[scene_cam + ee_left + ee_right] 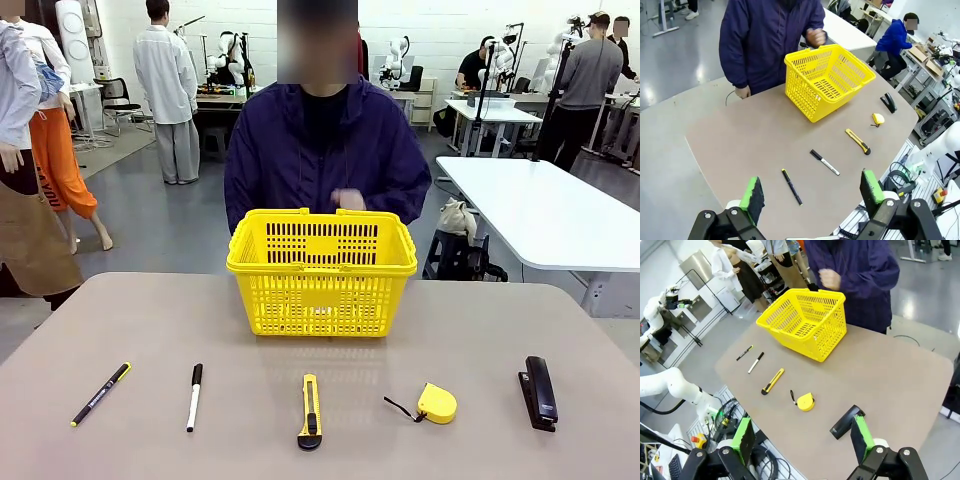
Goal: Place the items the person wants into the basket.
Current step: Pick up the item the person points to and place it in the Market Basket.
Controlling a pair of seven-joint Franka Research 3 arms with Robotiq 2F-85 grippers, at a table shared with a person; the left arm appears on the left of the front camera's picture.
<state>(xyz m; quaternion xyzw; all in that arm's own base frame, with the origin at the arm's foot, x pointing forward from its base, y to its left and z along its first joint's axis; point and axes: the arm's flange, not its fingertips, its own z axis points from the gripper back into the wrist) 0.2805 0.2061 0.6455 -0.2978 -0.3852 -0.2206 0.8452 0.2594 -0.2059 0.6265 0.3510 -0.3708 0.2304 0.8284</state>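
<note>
While the basket (320, 300) stands upright at the far middle of the table (150, 330), the three slim items lie in a row near the robot's edge, well apart from it and from each other. The utility knife (310, 411) lies in the middle, straight on the near side of the basket, its black end nearest the robot. To its left lies the marker (194, 397), black cap pointing far. Farther left is the pen (100, 394), slanted, its yellow end toward the far right. Right of the knife sits the tape measure (437, 403), and farthest right the stapler (539, 392).

The person (320, 150) stands at the far edge, just behind the basket, with a raised hand (348, 200) loosely clenched above the basket's far rim. The other hand (743, 92) rests at the table's edge.

The left gripper (812, 194) hangs high over the near left of the table, its jaws spread wide with nothing between them. The right gripper (802, 439) hangs over the near right side, jaws likewise wide apart and empty.
</note>
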